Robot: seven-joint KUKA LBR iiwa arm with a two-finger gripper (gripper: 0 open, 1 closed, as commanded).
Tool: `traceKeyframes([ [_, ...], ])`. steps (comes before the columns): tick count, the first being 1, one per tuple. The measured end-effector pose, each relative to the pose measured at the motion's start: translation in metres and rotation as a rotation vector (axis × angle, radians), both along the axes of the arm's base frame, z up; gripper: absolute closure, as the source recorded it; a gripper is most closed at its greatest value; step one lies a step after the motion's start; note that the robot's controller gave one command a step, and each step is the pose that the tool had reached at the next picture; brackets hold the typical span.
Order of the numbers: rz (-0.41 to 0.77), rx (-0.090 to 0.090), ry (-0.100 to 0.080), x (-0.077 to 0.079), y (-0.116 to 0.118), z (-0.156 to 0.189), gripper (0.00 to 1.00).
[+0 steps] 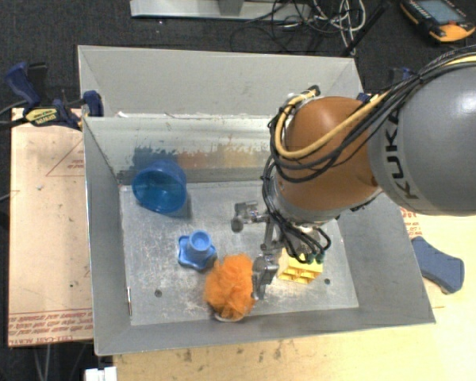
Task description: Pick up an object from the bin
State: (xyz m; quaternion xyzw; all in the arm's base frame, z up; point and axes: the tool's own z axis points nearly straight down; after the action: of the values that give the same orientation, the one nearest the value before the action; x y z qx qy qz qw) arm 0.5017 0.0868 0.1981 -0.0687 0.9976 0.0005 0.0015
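My gripper (251,246) hangs low over the front middle of the bin, open, with bare bin floor between its fingers. One fingertip (262,278) stands against the right side of an orange fuzzy mesh puff (230,286) lying at the front wall. The other fingertip (240,214) is farther back, apart from any object. A yellow studded block (301,273) lies just right of the gripper, partly under the wrist. A small blue cap-shaped piece (196,249) sits to the left of the gripper.
A blue plastic cup (160,187) lies on its side at the back left corner. The arm's orange cover and cables hide the bin's back right part. Bare floor shows along the left side and behind the gripper.
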Motion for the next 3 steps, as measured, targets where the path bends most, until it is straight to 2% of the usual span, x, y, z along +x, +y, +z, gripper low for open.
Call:
traceKeyframes([
  [1,0.188,-0.001,0.004,-0.024,0.017,-0.04,0.0],
  [2,0.112,0.0,0.004,-0.022,0.012,-0.067,0.0],
  [3,0.367,0.0,-0.018,-0.017,0.012,-0.114,0.0],
])
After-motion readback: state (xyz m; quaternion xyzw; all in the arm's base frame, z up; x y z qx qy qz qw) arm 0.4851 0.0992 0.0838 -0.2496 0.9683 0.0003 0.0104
